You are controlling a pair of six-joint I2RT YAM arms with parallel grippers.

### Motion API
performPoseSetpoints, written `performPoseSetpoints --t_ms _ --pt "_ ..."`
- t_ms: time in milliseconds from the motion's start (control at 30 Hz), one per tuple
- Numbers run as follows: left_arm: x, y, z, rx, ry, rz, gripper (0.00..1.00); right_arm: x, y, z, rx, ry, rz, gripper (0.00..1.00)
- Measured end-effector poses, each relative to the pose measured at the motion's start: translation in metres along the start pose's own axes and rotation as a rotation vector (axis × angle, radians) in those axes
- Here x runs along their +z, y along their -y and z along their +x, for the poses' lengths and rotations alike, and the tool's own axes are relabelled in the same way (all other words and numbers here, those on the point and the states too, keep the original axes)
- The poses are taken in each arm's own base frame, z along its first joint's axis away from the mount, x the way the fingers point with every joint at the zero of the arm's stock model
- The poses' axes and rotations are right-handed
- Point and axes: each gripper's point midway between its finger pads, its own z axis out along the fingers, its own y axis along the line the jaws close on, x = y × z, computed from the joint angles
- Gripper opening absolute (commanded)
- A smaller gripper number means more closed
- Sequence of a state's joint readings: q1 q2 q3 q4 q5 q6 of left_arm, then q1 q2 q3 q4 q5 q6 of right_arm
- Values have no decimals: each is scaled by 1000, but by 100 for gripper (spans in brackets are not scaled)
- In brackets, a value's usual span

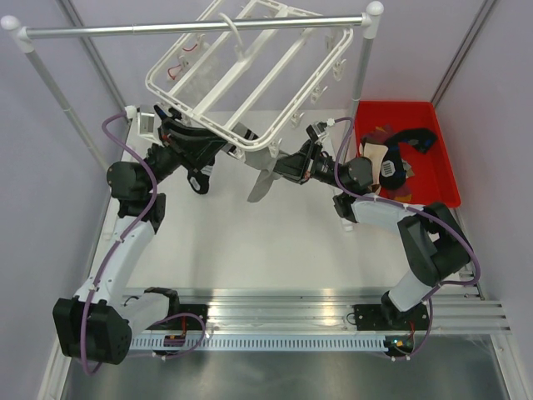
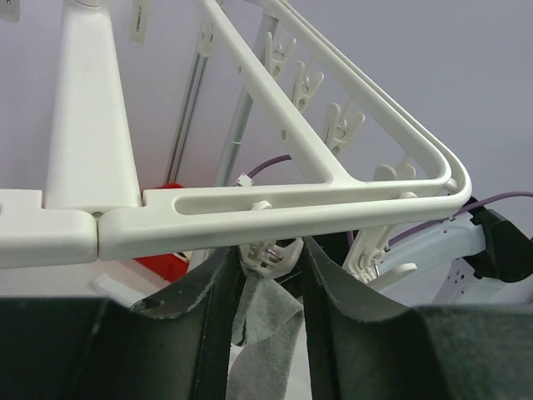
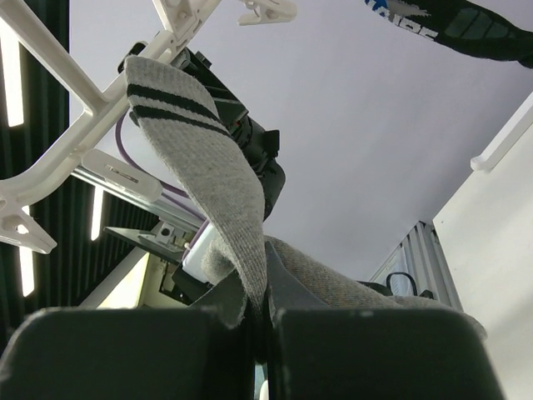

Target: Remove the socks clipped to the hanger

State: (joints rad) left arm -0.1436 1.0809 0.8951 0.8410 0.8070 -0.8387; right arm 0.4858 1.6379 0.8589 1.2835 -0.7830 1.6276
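The white hanger [image 1: 190,109] hangs tilted from the silver rail. One grey sock [image 1: 263,182] with black cuff stripes dangles from a clip on its near edge. In the left wrist view my left gripper [image 2: 268,267] straddles that clip [image 2: 271,254] just under the hanger bar [image 2: 291,208], both fingers against the clip's sides, with the grey sock [image 2: 266,329] hanging between them. My right gripper [image 3: 265,296] is shut on the grey sock [image 3: 208,158] lower down; the cuff leads up to the hanger [image 3: 75,129]. From above, the left gripper [image 1: 223,135] is partly hidden under the frame and the right gripper [image 1: 279,165] is beside the sock.
A red bin [image 1: 441,179] at the right holds several loose socks [image 1: 391,162]. The silver rail [image 1: 191,27] spans the back on two white-capped posts. Several unused clips dangle along the hanger's right side. Purple-grey walls close in left and right.
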Motion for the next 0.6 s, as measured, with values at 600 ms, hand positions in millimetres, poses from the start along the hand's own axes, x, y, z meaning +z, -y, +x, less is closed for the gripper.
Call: performPoseSetpoints --t_ms 600 --pt "4 -4 -1 -26 27 -53 2 -3 7 -1 -113 23 66 1"
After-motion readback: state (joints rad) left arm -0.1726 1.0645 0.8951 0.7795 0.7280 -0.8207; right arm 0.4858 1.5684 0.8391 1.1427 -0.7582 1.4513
